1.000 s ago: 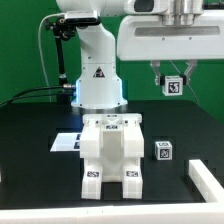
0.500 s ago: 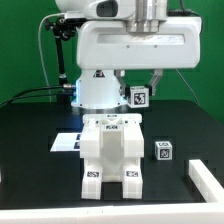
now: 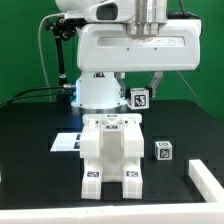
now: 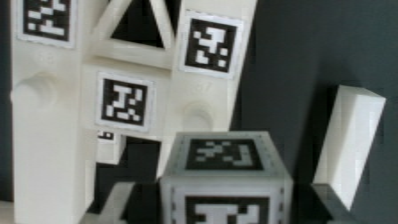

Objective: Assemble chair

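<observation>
Chair (image 3: 110, 150): chunky matte-white blocks; hand (image 3: 139, 94) grips tagged cube (image 4: 222, 160).

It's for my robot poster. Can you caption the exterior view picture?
The gripper holds a tagged cube in the air; the white chair stands on the black table.

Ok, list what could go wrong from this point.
1. The gripper holds a small tagged cube in the air, and the wrist view shows the chair beneath it. If the grip slips, the cube could drop onto the chair and bounce off.
2. A descent that is off line could strike the chair and push it askew.
3. A second cube and a white slab lie close on the exterior view's right. A wide sweep might shove them.
</observation>
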`<state>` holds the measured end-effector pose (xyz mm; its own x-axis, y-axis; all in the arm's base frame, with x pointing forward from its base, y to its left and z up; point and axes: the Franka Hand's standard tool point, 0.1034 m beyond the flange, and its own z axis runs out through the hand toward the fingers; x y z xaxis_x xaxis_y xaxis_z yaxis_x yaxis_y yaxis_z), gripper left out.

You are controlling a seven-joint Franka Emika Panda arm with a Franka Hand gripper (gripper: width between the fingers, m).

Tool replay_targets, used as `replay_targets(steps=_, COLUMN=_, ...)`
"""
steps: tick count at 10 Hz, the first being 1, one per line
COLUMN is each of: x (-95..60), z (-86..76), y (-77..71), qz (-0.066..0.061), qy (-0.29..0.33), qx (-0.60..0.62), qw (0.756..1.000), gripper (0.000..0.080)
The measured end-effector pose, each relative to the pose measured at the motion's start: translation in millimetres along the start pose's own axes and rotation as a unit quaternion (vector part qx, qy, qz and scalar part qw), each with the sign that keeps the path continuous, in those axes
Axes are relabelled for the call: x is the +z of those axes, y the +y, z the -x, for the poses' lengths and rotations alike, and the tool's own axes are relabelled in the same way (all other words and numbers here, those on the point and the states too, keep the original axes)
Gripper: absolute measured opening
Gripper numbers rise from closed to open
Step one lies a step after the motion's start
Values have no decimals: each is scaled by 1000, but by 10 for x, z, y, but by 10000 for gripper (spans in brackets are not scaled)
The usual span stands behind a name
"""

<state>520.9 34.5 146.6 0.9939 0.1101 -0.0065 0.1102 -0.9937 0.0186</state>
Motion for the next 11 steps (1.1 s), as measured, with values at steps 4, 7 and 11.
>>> replay_targets(steps=4, x=82, z=-17, y=96, qz=7, qy=8, qx=-8, qw=1000, gripper=284)
replay_targets(steps=7, x=131, z=-3, y=53, qz=8, qy=7, qx=-9, qw=1000, gripper=284)
replay_targets(steps=11, x=203, z=48, y=16, qz=9, qy=0, qx=-13, qw=1000, gripper=284)
